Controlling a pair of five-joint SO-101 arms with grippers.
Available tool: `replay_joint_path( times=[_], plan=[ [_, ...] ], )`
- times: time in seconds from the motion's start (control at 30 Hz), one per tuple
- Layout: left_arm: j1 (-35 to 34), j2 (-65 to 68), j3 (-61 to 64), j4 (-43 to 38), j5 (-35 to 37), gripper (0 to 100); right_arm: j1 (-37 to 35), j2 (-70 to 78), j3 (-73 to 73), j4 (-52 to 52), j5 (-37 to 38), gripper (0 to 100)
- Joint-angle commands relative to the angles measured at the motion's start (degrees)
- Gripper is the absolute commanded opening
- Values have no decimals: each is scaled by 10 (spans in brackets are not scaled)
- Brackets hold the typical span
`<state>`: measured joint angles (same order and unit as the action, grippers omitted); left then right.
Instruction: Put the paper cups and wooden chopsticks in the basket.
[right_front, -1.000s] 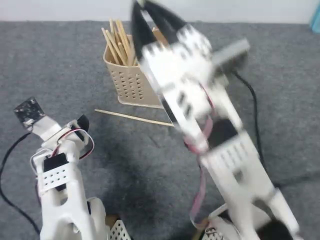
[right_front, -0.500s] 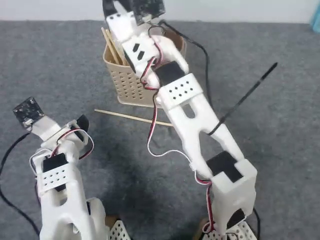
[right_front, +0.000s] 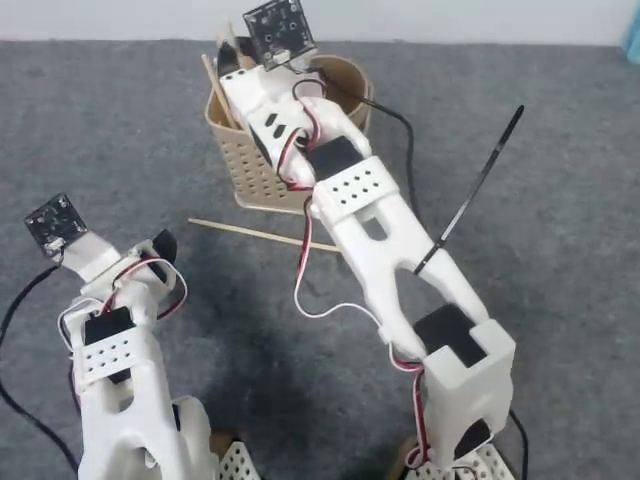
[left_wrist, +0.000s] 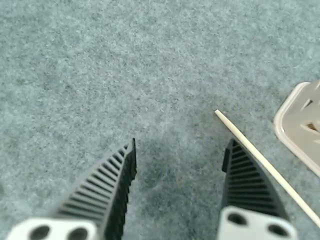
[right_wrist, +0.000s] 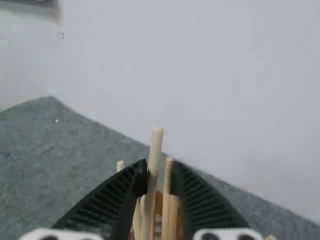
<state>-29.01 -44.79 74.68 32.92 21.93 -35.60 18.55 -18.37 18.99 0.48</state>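
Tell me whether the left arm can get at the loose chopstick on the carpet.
Probably yes. The left gripper is open just above the carpet, and the chopstick lies bare close beside it; the right arm is up at the basket.

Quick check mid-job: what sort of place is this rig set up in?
Probably an indoor test bench rather than a kitchen or shop. A grey felt-like mat serves as the work surface, a plain pale wall stands right behind it, and loose wires hang off the right arm.
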Motion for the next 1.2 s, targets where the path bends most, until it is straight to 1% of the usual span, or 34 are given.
replay_joint_path(
  times=[0.0, 0.2, 0.3, 0.37, 0.43, 0.53, 0.6, 0.7, 0.77, 0.9, 1.03, 1.17],
  plan=[
    [-2, -10, -22, -17, 7, 265, -15, -84, -9, 42, 8, 200],
    [-4, -10, -22, -17, 7, 265, -48, -218, -9, 124, 8, 132],
    [-4, -10, -22, -17, 7, 265, -68, -282, -9, 189, 8, 97],
    [-4, -10, -22, -17, 7, 265, -81, -314, -7, 251, 8, 80],
    [-4, -10, -22, -17, 7, 265, -96, -331, -5, 335, 8, 71],
    [-4, -10, -22, -17, 7, 265, -115, -335, -5, 480, 11, 73],
    [-4, -10, -22, -17, 7, 265, -117, -328, -4, 557, 11, 73],
    [-4, -10, -22, -17, 7, 265, -114, -299, -4, 641, 11, 72],
    [-4, -10, -22, -17, 7, 265, -105, -273, 9, 679, 11, 71],
    [-4, -10, -22, -17, 7, 265, -89, -214, 63, 696, 20, 71],
    [-4, -10, -22, -17, 7, 265, -61, -161, 101, 671, 111, 73],
    [-4, -10, -22, -17, 7, 265, -15, -126, 143, 589, 178, 73]
  ],
)
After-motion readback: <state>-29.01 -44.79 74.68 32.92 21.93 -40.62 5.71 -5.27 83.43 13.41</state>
